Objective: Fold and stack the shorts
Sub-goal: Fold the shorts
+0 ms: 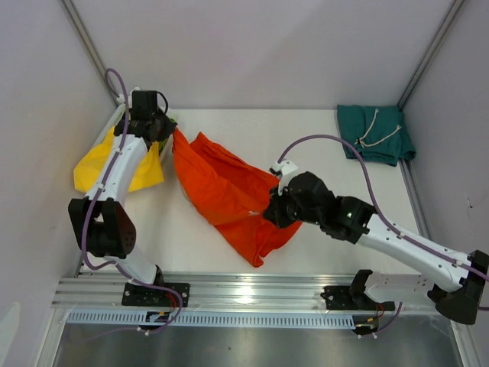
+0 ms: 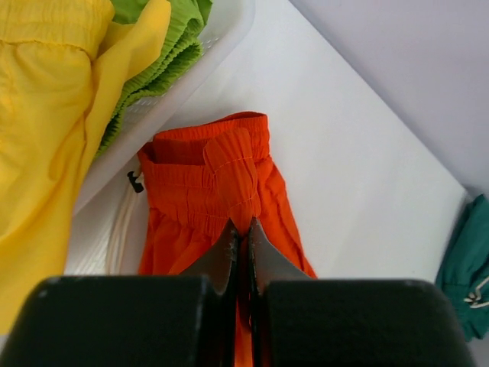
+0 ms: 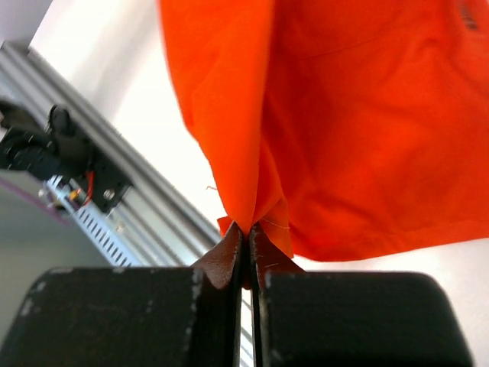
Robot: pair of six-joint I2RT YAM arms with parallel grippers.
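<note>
The orange shorts (image 1: 225, 191) occupy the middle of the white counter (image 1: 306, 130), stretched as a slack band from about 10 o'clock down toward 5 o'clock in the top view. The left end effector (image 2: 242, 229) sits at the 10 o'clock end with its fingers pressed together on the gathered elastic waistband, a thin fold of orange cloth pinched between the tips. A white cord (image 2: 118, 237) lies just beside that waistband at its 9 o'clock side. The right end effector (image 3: 246, 233) is near the centre of the counter, toward 4 o'clock, and is likewise clamped narrow on a hemmed corner of the orange fabric, which rises above its fingertips in broad folds. Below that grip a loose end of the orange cloth droops toward 6 o'clock, near the aluminium rail (image 1: 252, 290); whether it rests on the counter cannot be told. The teal shorts (image 1: 386, 149) lie folded in the 2 o'clock corner, well apart from both arms, with their white drawstring (image 1: 372, 126) on top. At 9 o'clock the yellow shorts (image 1: 99, 164) spill over the edge of a white tray (image 2: 221, 30), and the lime-green shorts (image 2: 164, 46) are bunched inside it, touching the yellow pair.
</note>
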